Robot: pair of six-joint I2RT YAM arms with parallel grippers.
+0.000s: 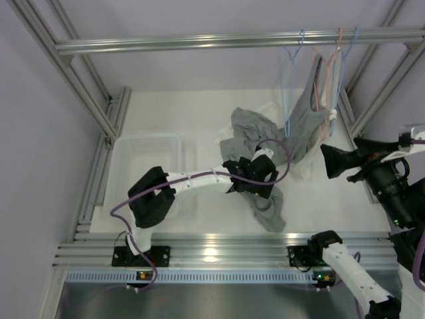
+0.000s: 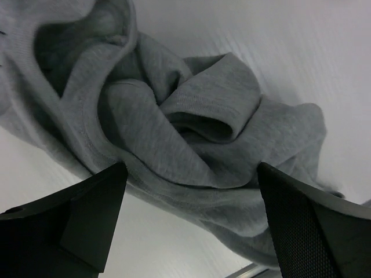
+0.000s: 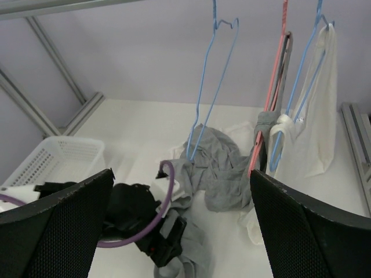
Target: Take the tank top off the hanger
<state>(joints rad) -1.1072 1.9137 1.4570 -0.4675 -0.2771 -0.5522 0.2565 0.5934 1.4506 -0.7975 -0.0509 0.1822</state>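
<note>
A grey tank top [image 1: 307, 118] hangs on a pink hanger [image 1: 330, 73] from the top rail at the back right. It also shows in the right wrist view [image 3: 264, 124] on the pink hanger [image 3: 272, 87]. My right gripper [image 1: 327, 161] is open and empty, just right of that hanger and apart from it; in its wrist view [image 3: 179, 231] it holds nothing. My left gripper [image 1: 260, 183] is open and low over crumpled grey cloth [image 2: 191, 127] on the table, and the cloth lies between its jaws [image 2: 191, 226].
An empty blue hanger [image 3: 208, 87] hangs left of the pink one. A second blue hanger carries a white top [image 3: 316, 116]. More grey garments [image 1: 249, 129] lie piled on the table. A white basket [image 1: 126, 143] stands at the left. Metal frame posts flank both sides.
</note>
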